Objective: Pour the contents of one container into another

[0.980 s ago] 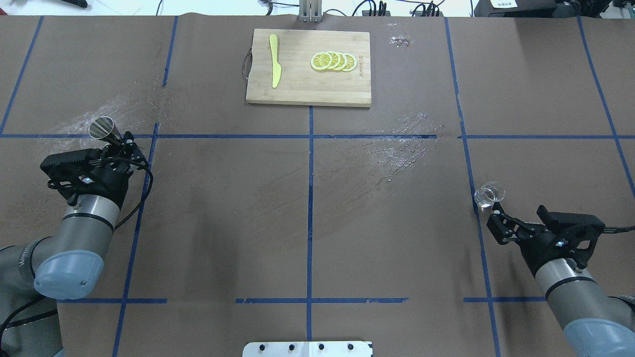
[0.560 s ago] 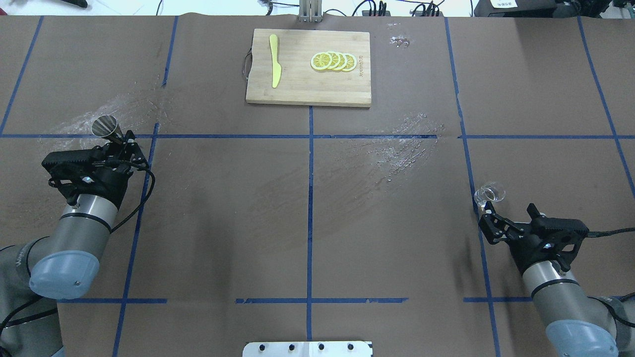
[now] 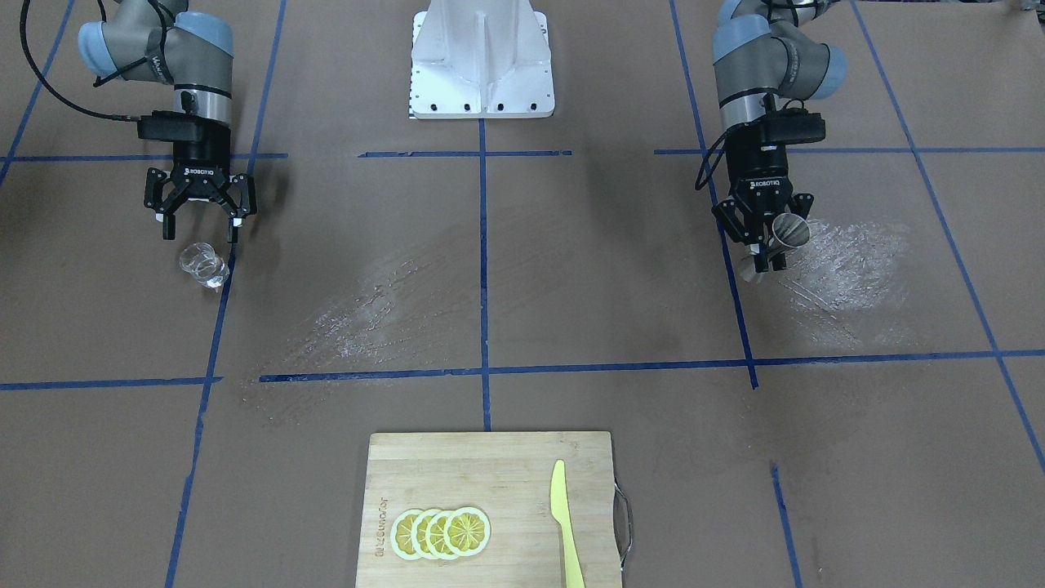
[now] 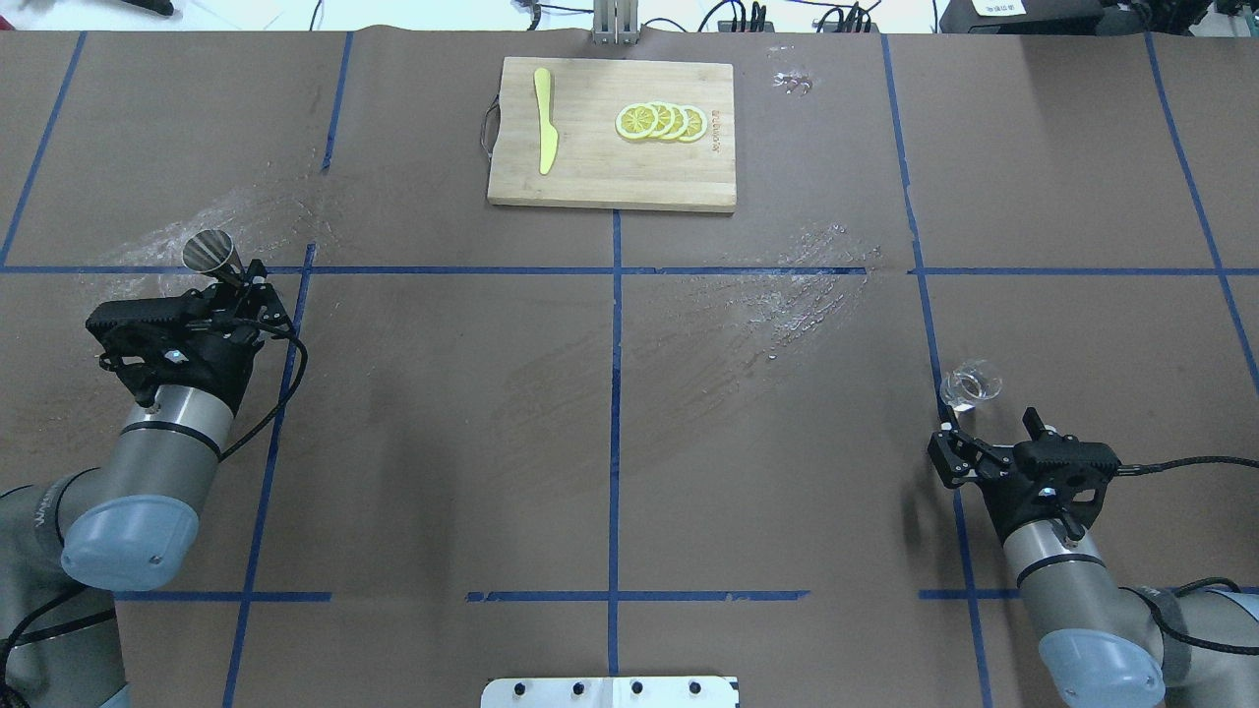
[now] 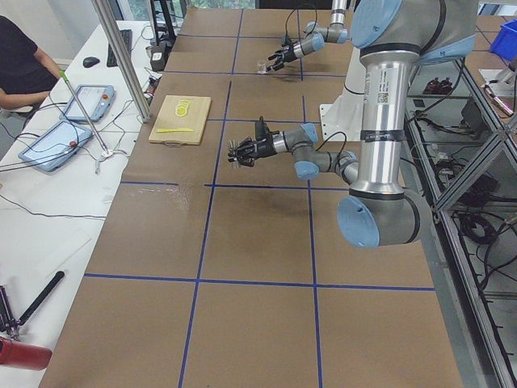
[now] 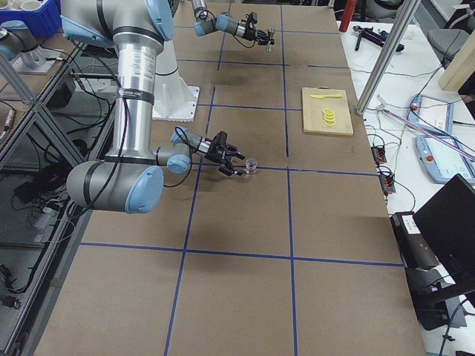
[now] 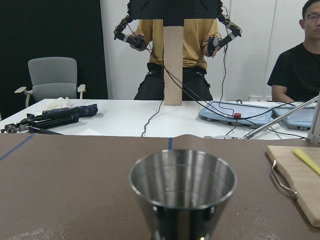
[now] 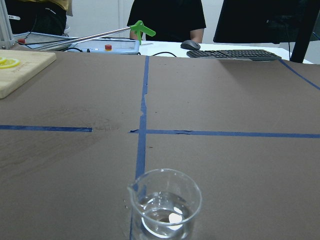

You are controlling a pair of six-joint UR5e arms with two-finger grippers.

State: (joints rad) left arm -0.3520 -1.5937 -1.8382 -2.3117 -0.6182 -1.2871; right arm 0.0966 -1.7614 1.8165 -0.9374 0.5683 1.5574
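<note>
My left pincer (image 3: 766, 249) clamps jigger (image 3: 790, 230), waist hidden in the grip; right pincer (image 3: 201, 234) gapes, glass cup (image 3: 202, 265) at 12 o'clock, untouched.

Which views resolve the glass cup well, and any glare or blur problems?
Right wrist view: glass cup sharp, one bright highlight at its bottom, base cropped. Overhead view: cup small, low contrast against the brown table. Left wrist view: jigger sharp, soft reflections inside. Side views: cup too small to resolve.
</note>
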